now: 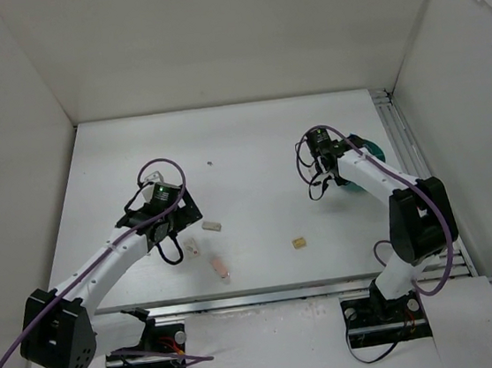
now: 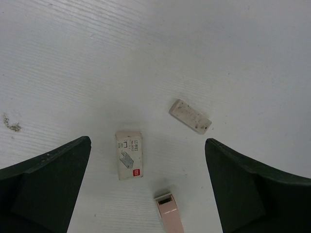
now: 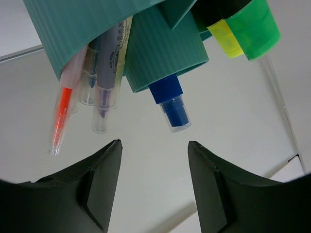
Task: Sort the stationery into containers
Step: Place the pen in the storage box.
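My left gripper [image 1: 177,217] is open and empty, hovering above the table. Between its fingers in the left wrist view [image 2: 148,145] lie a small white staple box [image 2: 129,155], a dirty beige eraser [image 2: 190,116] and a pink eraser [image 2: 169,211]. All three also show in the top view: the box [image 1: 190,246], the beige eraser [image 1: 213,227] and the pink eraser [image 1: 221,267]. A tan cube [image 1: 300,243] lies toward the front of the table. My right gripper [image 1: 325,159] is open and empty [image 3: 153,143] beside the teal tub [image 3: 160,53]. The tub holds an orange pen [image 3: 60,121], a blue-capped pen [image 3: 173,104] and a green-capped highlighter [image 3: 252,24].
White walls enclose the table on three sides. A metal rail [image 1: 397,131] runs along the right edge just behind the teal tub [image 1: 368,148]. A tiny grey scrap [image 1: 211,163] lies toward the back of the table.
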`<state>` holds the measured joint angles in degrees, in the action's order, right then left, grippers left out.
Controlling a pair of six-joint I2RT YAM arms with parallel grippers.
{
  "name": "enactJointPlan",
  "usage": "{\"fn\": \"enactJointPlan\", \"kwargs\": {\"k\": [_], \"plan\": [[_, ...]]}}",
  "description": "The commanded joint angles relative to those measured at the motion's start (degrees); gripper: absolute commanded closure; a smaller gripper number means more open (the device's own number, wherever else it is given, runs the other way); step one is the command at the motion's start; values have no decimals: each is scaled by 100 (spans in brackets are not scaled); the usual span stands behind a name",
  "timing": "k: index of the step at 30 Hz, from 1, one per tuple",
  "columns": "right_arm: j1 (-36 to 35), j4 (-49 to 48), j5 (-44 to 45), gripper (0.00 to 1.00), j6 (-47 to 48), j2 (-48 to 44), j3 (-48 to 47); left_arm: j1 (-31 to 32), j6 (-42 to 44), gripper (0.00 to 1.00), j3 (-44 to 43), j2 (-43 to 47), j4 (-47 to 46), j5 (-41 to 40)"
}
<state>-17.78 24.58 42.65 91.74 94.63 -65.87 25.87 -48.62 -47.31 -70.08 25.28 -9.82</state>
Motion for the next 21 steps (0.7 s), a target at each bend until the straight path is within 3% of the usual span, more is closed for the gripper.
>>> {"fn": "enactJointPlan", "kwargs": {"k": [1,9,10,13,21], "plan": [[-85,-6,138,46,1,-199,-137,-38,-33,0,-7,153,-234,77],[-384,-6,-107,27,-594,-559,-1164,67,-7,1,274,399,-436,314],[-419,-6,-186,15,-709,-586,-1296,68,-7,0,284,382,-462,332],[-481,3,-766,2,-1394,-700,-1797,226,-130,1,310,329,-392,235],[-595,-41,-2269,2,-3422,-674,-2694,287,-560,0,722,329,-497,332]]}}
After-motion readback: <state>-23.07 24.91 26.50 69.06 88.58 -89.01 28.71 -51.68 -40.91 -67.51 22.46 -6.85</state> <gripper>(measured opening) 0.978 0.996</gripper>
